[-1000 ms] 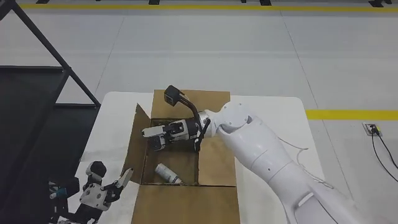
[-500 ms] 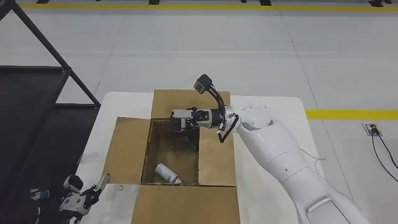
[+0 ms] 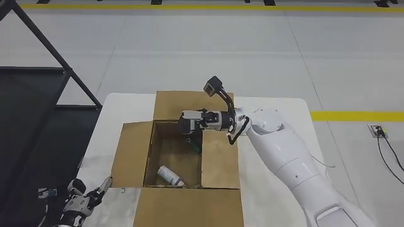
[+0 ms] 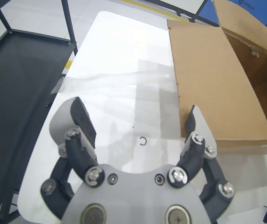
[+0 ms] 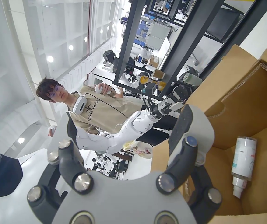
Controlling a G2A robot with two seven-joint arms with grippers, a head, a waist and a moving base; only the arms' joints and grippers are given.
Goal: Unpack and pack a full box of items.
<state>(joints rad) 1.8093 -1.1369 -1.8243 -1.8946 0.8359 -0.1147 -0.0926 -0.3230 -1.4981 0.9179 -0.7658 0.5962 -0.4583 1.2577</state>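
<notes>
My right claw (image 3: 184, 123) hangs over the far end of the open box (image 3: 219, 164), fingers spread, nothing in them. Down inside, a white bottle (image 3: 169, 176) lies on its side close to the near wall. There's a green item (image 3: 196, 144) against the right wall, and I can't make out what it is. My left claw (image 4: 135, 104) is released too, empty, low over the table (image 4: 124, 47), just beside the box's left flap. A small ring (image 4: 142, 141) lies on the table beneath it.
</notes>
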